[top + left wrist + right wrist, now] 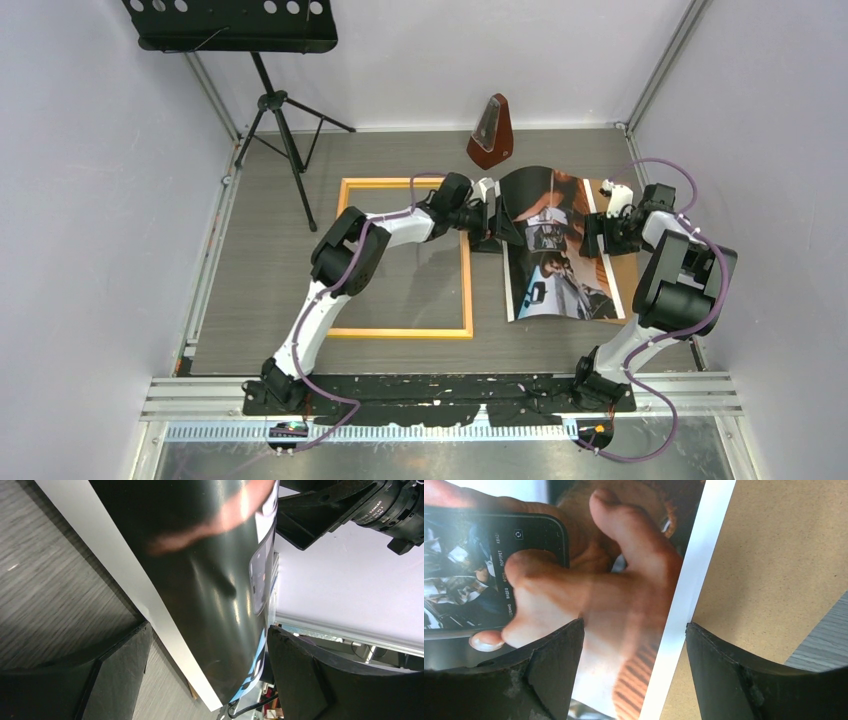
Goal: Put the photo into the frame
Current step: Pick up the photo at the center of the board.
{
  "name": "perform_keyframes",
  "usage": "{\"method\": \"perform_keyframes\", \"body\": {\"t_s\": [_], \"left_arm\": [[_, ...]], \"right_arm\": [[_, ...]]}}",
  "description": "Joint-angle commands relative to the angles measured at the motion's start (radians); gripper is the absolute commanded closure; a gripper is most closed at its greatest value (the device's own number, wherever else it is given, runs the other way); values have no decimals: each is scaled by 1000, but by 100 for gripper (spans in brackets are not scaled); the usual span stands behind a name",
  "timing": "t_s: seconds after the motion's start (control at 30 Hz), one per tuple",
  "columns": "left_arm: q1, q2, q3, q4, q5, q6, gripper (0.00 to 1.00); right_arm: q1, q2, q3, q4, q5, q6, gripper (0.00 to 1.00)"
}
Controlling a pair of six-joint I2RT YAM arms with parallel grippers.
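As the left claw [210,630] and right claw [634,625] gape wide at the bowed photo [555,260] (glossy), it may slip. A late pinch could crease it.

The left arm [340,260] sprawls over the frame [405,333], covering its far right corner and much of its left strip. The brown backing sheet [626,270] peeps out as a broad strip beyond the photo [560,280]. Up close the photo runs off the top of the left wrist view, glary and smeared, and whether the left fingers [115,680] actually pinch it, I can't make out.
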State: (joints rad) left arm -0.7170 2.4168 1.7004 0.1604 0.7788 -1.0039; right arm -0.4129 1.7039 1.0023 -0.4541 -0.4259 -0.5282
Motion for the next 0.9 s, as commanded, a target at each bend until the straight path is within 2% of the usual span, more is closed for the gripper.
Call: {"method": "perform_keyframes", "body": {"t_s": [0.0,0.2,0.4,0.87], "left_arm": [[7,-62,-14,-31,-41,90,12],[10,-73,-12,2,-22,129,8],[19,-77,-59,148,21,80,0],[22,-78,-104,434,86,-162,0]], "right_arm": [[13,-17,8,-62,-46,1,20],[24,-10,10,-70,-44,3,21],[39,-3,15,-69,-18,11,22],[52,17,22,-64,14,39,23]]}}
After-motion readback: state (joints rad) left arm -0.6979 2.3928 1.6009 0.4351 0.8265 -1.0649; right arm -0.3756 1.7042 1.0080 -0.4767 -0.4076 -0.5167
